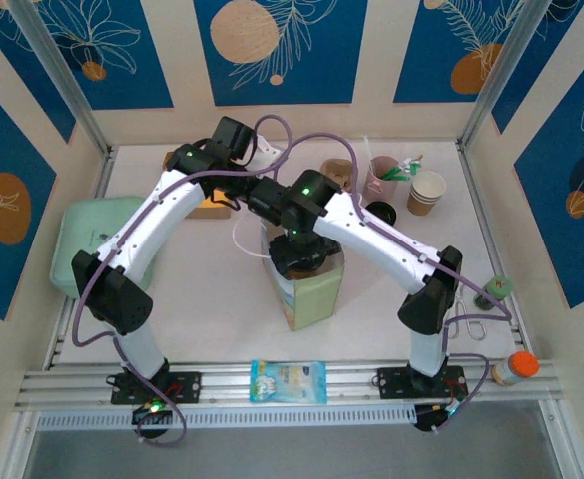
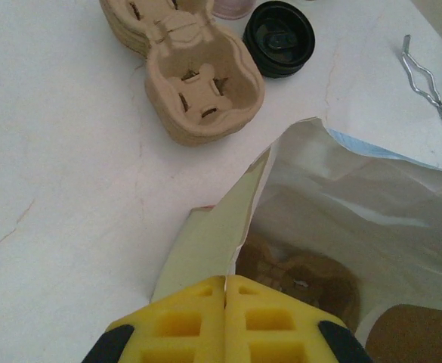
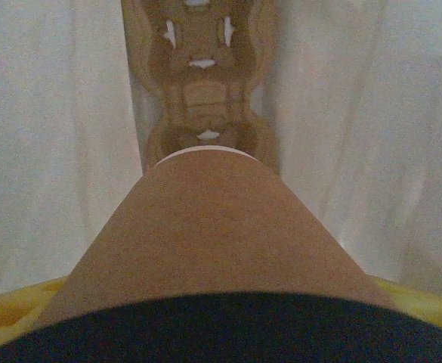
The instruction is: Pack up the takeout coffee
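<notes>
You had your left arm stretched across to the paper bag [image 1: 311,294], with the left gripper [image 2: 226,281] clenched tight on a flap of the bag's rim. Your right arm was bent over the bag's mouth, wrist aimed straight down. The right gripper [image 3: 221,310] was grasping the takeout coffee [image 3: 205,227] inside the bag, lid toward the wrist, above the cup carrier [image 3: 202,76] on the bag's floor.
</notes>
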Available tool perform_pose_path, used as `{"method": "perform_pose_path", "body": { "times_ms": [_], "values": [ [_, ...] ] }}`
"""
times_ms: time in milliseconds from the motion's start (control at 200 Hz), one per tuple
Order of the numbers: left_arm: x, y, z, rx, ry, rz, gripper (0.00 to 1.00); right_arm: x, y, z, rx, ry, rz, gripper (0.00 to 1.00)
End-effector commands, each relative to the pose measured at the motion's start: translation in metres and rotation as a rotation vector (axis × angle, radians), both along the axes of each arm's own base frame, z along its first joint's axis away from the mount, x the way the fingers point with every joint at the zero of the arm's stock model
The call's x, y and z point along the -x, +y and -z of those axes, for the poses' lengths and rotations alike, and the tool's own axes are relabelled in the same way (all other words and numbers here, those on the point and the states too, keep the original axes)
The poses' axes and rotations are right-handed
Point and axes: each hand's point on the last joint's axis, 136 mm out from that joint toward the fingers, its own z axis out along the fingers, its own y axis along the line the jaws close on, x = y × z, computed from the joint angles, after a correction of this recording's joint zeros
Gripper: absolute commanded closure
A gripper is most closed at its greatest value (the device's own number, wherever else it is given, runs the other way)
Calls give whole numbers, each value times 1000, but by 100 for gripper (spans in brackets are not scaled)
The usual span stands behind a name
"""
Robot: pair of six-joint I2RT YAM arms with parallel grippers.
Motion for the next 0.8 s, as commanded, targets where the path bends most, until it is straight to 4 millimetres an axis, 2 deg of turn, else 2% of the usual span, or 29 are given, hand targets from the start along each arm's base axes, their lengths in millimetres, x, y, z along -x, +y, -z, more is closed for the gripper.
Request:
{"method": "perform_pose_path", "body": {
  "times_ms": [0,295,535,795],
  "values": [
    [5,2,-8,4,-25,-9,100,20,-17,9,63,99,12,45],
    [5,3,-7,6,-27,-18,100,20,-17,21,36,128,34,45],
    [5,3,-8,8,-26,-22,100,19,-8,28,4,144,33,45],
    [5,4,-9,16,-30,-31,100,23,20,11,-97,128,-19,46]
  ]
}}
